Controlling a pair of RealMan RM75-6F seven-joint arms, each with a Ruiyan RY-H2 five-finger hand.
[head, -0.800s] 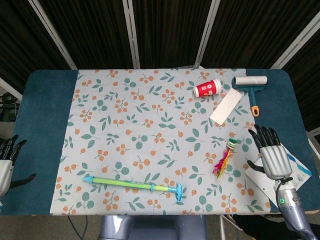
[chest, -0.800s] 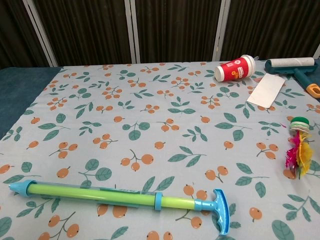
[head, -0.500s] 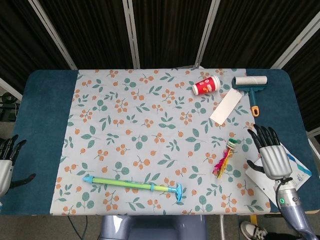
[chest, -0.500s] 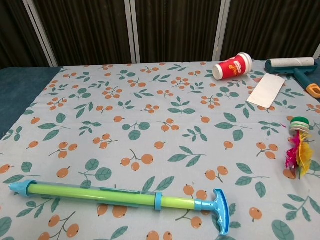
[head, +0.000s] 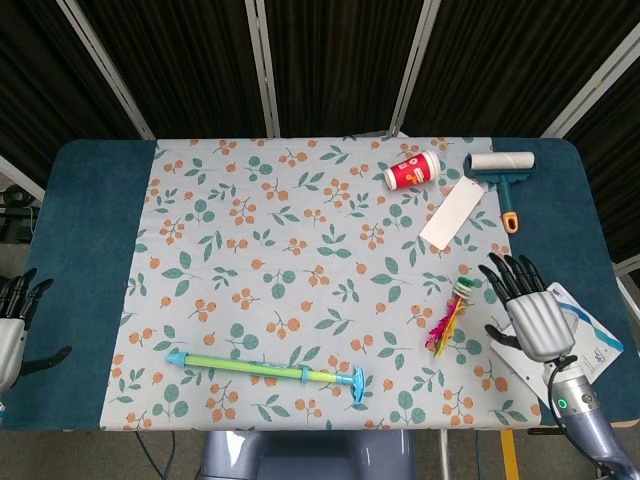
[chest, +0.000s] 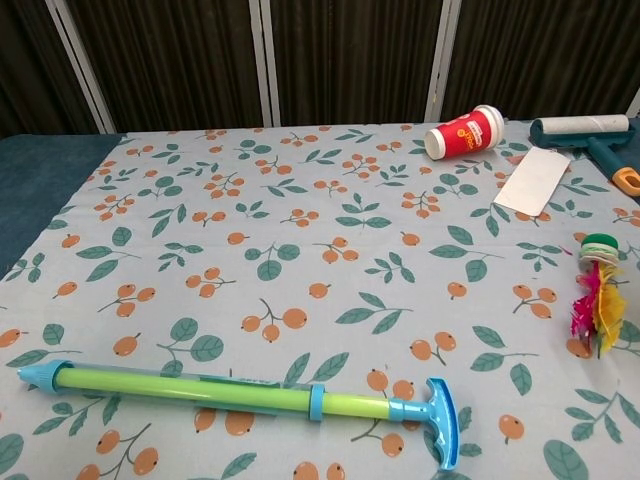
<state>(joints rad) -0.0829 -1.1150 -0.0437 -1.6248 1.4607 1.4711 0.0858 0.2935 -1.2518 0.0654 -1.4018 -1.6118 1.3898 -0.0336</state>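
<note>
Lab-type robot test station. Black curtain panels on pale metal struts close off the back. Desk padded in blue, overlaid with a leaf-and-berry print cloth; unrelated household oddments scattered across it.

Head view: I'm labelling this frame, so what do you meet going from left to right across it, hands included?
Left hand → water pump toy → red cup → feather shuttlecock → right hand.
</note>
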